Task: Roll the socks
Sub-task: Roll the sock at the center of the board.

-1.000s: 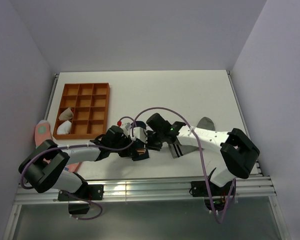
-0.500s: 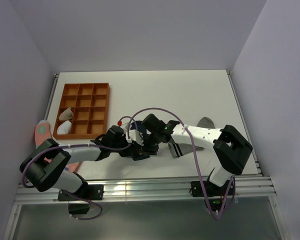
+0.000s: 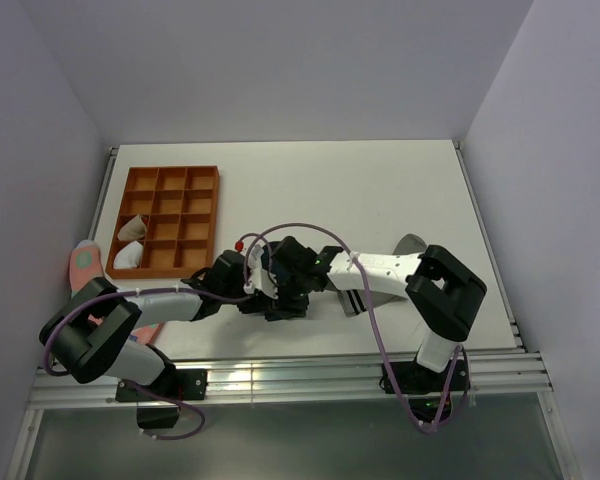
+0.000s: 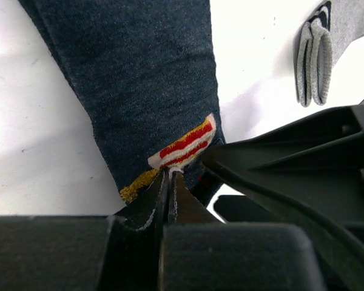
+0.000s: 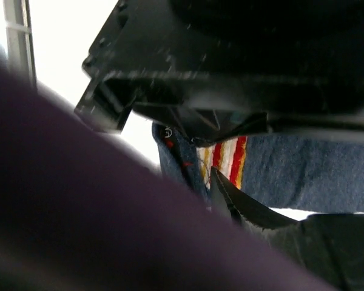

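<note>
My left fingers (image 4: pixel 148 203) are shut tight on the end of the navy sock (image 4: pixel 139 79), pinching it right at the red-and-white patch. The sock lies flat on the counter (image 3: pixel 380 190), close to the middle of its near edge, running away from that pinch. My right fingers (image 5: pixel 242 209) are crowded in at the same end, one tip just beside the stripes. They are parted, not closed on cloth.

To do this step well, I judge the pinched end should become the core of the roll. I would use the left grip as the anchor and get the right tip under the edge rather than on top of it. Then I would turn the cloth over on itself in small, tight turns, so the roll does not go slack or skew. The two wrists are very close together, so I would move slowly to avoid a knock.

The grey sock (image 3: pixel 412 243) lies apart, toward the right edge, its striped cuff folded.

Counting: two socks to roll, one navy and one grey. One pink sock (image 3: pixel 85 262) hangs at the left edge. One orange tray (image 3: pixel 170 172) sits near the far left corner with twelve compartments, and two pale bundles (image 3: pixel 130 228) lie in its left column.
</note>
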Robot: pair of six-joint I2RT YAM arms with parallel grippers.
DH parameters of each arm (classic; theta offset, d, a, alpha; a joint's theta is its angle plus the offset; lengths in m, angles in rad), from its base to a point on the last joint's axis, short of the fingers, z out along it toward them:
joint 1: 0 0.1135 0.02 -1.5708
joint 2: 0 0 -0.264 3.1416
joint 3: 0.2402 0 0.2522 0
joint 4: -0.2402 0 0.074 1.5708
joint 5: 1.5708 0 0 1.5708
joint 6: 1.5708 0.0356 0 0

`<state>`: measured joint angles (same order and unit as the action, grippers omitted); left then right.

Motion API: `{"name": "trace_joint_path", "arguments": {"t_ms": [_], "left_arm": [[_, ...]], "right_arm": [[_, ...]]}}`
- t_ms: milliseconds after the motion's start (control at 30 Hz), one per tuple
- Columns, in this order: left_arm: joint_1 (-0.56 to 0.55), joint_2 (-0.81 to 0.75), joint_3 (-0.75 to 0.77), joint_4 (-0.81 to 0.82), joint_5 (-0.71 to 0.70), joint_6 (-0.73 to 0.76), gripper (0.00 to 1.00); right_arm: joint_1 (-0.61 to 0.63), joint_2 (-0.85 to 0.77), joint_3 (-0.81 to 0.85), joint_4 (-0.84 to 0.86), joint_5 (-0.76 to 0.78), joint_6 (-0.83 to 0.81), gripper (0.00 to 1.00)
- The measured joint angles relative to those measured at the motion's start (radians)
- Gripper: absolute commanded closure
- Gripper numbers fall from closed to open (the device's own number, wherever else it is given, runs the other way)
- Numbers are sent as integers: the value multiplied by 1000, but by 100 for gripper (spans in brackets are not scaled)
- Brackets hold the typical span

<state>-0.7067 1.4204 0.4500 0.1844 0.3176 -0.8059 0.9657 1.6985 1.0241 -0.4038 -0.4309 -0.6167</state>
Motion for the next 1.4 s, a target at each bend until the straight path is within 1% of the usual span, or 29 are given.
{"name": "trace_joint_path", "arguments": {"t_ms": [33, 67, 100, 133, 167, 367, 533, 567, 800, 833, 867, 1000, 1167, 1400], "left_arm": [[2, 0, 3, -6, 0, 0, 100], [3, 0, 5, -12, 0, 0, 100], [6, 0, 6, -16, 0, 0, 100], [9, 0, 7, -18, 1, 1, 100], [12, 0, 7, -19, 1, 1, 100], [30, 0, 7, -24, 11, 1, 100], [45, -4, 7, -30, 10, 0, 93], [49, -6, 6, -32, 7, 0, 90], [71, -46, -9, -39, -36, -2, 77], [73, -53, -10, -40, -46, -2, 73], [74, -60, -13, -41, -55, -2, 71], [78, -94, -29, -45, -91, -6, 65], [85, -132, -54, -43, -124, -20, 63], [91, -140, -60, -45, -148, -27, 65]], "right_arm": [[2, 7, 6, 1, 3, 6, 49], [3, 11, 8, 5, 6, 12, 51], [3, 12, 10, 10, 11, 16, 54], [3, 12, 10, 16, 19, 23, 59], [3, 13, 11, 23, 23, 27, 61], [2, 46, 13, 62, 30, 67, 68], [-11, 84, 48, 57, 5, 84, 75], [-18, 93, 59, 50, -5, 88, 76], [-88, 172, 156, -14, -141, 79, 76], [-90, 179, 168, -23, -157, 74, 76], [-91, 189, 182, -38, -177, 67, 76], [-93, 219, 224, -80, -241, 41, 76], [-96, 268, 283, -140, -317, 3, 77], [-97, 289, 303, -150, -344, -13, 77]]}}
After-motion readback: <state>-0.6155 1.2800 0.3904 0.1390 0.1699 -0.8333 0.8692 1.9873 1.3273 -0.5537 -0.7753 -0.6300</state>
